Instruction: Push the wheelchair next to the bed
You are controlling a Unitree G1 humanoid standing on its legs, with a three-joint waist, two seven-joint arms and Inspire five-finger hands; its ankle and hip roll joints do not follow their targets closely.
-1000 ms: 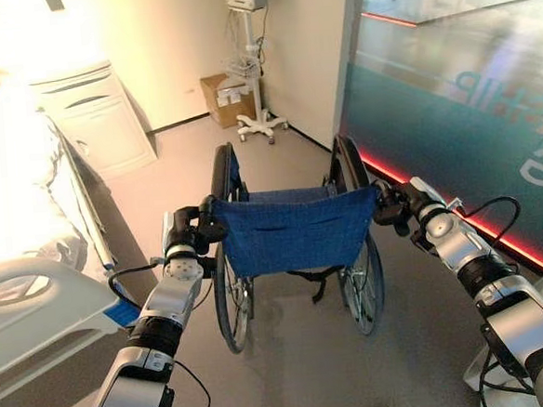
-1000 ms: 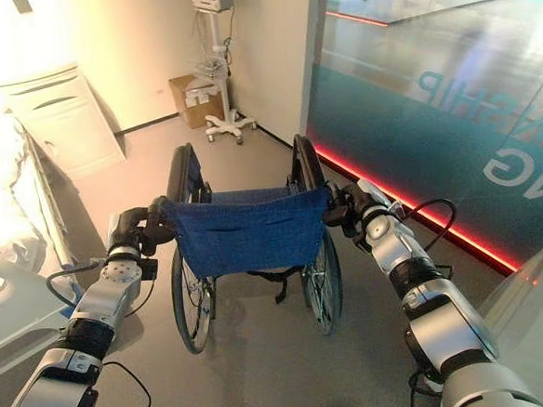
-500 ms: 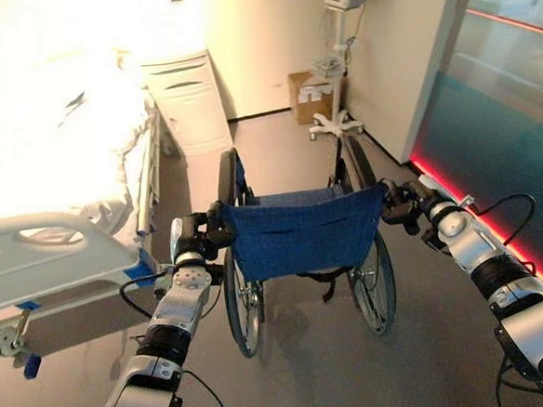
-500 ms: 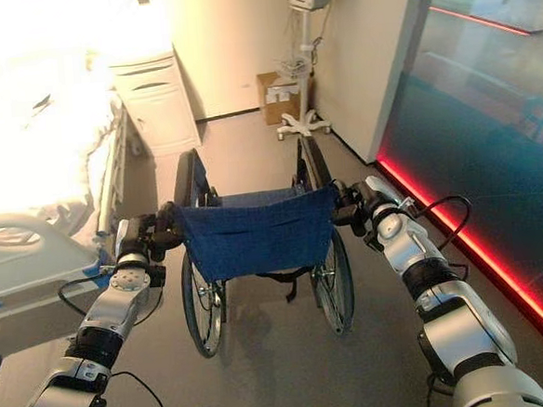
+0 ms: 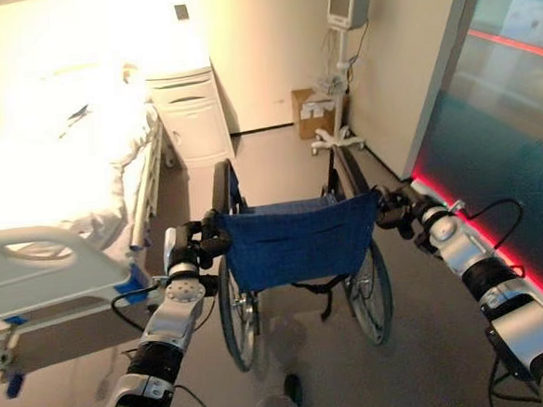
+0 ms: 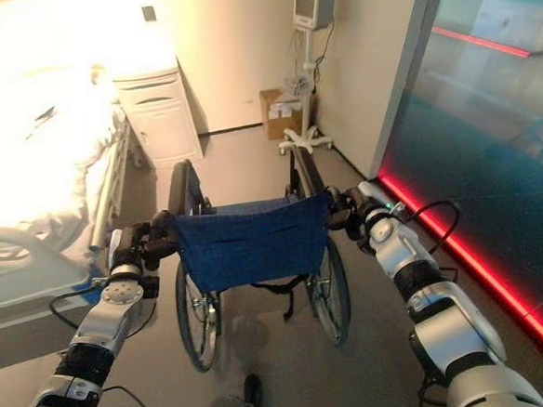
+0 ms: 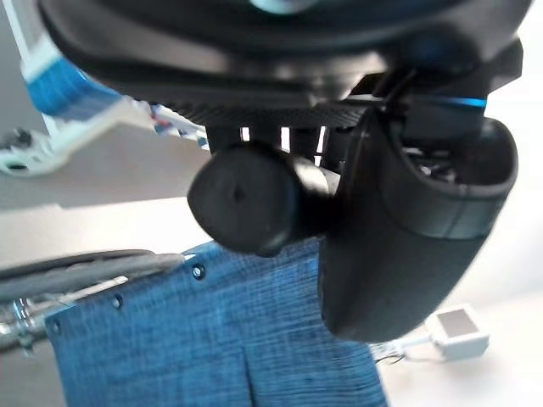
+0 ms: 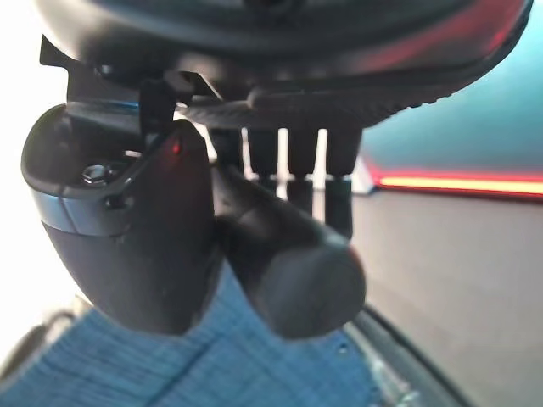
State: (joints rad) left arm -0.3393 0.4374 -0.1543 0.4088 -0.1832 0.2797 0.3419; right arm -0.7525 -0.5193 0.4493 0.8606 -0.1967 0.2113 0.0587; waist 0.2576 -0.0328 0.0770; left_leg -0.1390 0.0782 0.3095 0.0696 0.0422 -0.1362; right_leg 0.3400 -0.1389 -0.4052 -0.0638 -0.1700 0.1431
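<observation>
Holding: the left hand (image 5: 183,248) is curled round the wheelchair's left push handle (image 7: 246,208), thumb wrapped beside it; the right hand (image 5: 401,211) is clenched the same way round the right push handle (image 8: 293,254).
Wheelchair (image 5: 298,244): it stands on the floor (image 5: 278,166) to the right of the bed (image 5: 56,181), its blue backrest facing the robot, its front pointing toward the far wall.
Gap: the wheelchair is near the bed but apart from it; its left wheel (image 5: 232,304) is just right of the bed's footboard (image 5: 43,266).
Stage: by my judgement the push is well along, with the final closing-in left.
Risk, left side: steering toward the bed too sharply could catch the left wheel or the left hand on the footboard or the bed rail.
Risk, ahead: pushing straight on could run the wheelchair toward the white cabinet (image 5: 191,121) beyond it.
Risk, right side: the monitor stand (image 5: 340,115) and cardboard box (image 5: 307,112) lie beyond the wheelchair's right front; a wide swing could clip them.
Risk, grip: uneven force between the two handles could twist the wheelchair off line.
</observation>
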